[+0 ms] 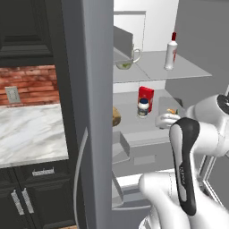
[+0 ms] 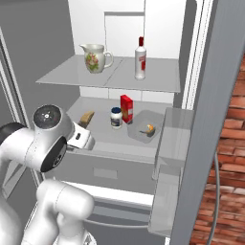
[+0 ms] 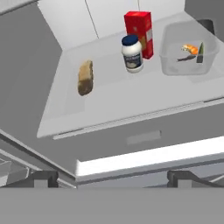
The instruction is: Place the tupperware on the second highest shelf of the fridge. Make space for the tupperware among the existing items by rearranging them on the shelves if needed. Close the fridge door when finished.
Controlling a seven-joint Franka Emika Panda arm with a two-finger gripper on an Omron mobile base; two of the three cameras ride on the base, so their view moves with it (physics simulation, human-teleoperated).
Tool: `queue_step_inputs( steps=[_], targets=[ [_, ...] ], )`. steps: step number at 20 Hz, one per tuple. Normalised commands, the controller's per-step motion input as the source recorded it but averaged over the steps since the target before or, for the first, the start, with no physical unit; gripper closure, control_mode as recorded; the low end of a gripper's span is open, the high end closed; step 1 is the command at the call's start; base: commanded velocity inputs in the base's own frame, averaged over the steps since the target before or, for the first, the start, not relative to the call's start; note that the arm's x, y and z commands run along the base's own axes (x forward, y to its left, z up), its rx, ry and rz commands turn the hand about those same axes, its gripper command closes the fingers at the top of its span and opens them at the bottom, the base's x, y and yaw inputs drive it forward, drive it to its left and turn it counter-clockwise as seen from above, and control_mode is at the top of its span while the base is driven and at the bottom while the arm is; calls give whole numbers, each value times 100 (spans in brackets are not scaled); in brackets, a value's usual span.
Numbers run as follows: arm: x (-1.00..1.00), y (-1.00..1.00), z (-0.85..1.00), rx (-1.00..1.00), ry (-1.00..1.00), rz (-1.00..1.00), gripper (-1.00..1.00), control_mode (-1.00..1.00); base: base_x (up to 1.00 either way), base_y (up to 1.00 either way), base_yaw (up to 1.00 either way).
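1. Tupperware (image 3: pixel 189 54) sits on the lower of the two shelves seen, at two o'clock in the hand view; nearest, the gripper (image 3: pixel 111 177) hangs empty in front of the shelf (image 3: pixel 131 105), jaws spread wide.
2. Farther in: loaf (image 3: pixel 85 77) at ten o'clock, jar (image 3: pixel 131 53) touching the red box (image 3: pixel 140 33) at twelve.
3. Judgement: placing looks done, if this is the second shelf; the hand seems backed off.
4. Next: reach the fridge door (image 2: pixel 201 124) at three o'clock and swing it shut.

Base views flanking fridge (image 2: pixel 143 72) — hand view close
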Motion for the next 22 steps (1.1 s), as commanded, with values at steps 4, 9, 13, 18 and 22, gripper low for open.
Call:
queue_step_inputs(
  steps=[4,9,13,18,22],
  targets=[
    [-51,-9,34,-6,-1,8,-100,-100,0,0,0],
    [-28,-3,19,-16,3,2,-100,-100,0,0,0],
    [0,1,4,-11,5,0,-100,-100,0,0,0],
    [0,0,0,-1,0,0,-100,-100,0,0,0],
    [0,0,0,0,0,0,-100,100,-17,-5,0]
  ],
)
